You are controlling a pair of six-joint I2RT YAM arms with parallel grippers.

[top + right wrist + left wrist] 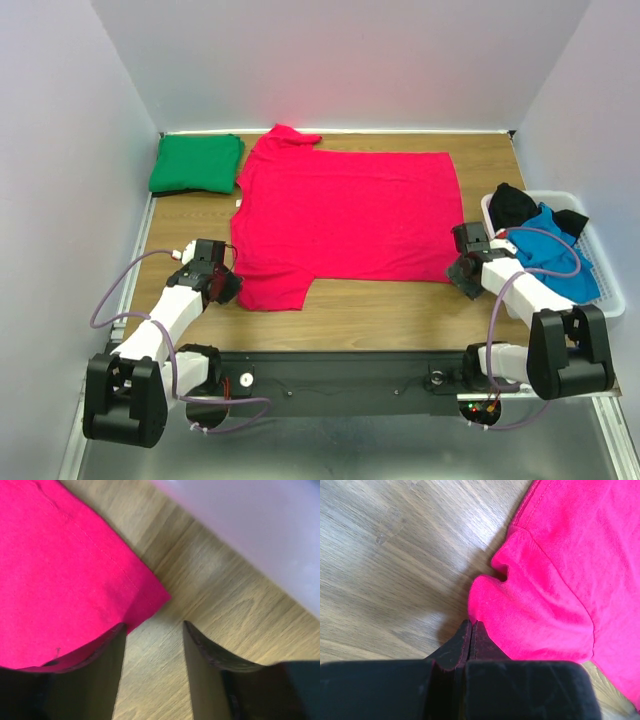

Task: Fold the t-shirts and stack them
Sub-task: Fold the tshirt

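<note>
Left fingers [457, 647] pressed together, tips right at the red shirt's [560, 580] sleeve edge. Cloth caught? Can't tell. Right wrist camera: right fingers [102, 665] spread, astride the hem corner on the desk [215, 590]; pinch low there. From above, the shirt lies flat, green shirt [196, 163] folded far left. Lift both corners evenly.

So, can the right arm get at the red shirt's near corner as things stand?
Probably yes: the right gripper is open right by the corner of the red shirt, flat on the table, nothing between.
</note>
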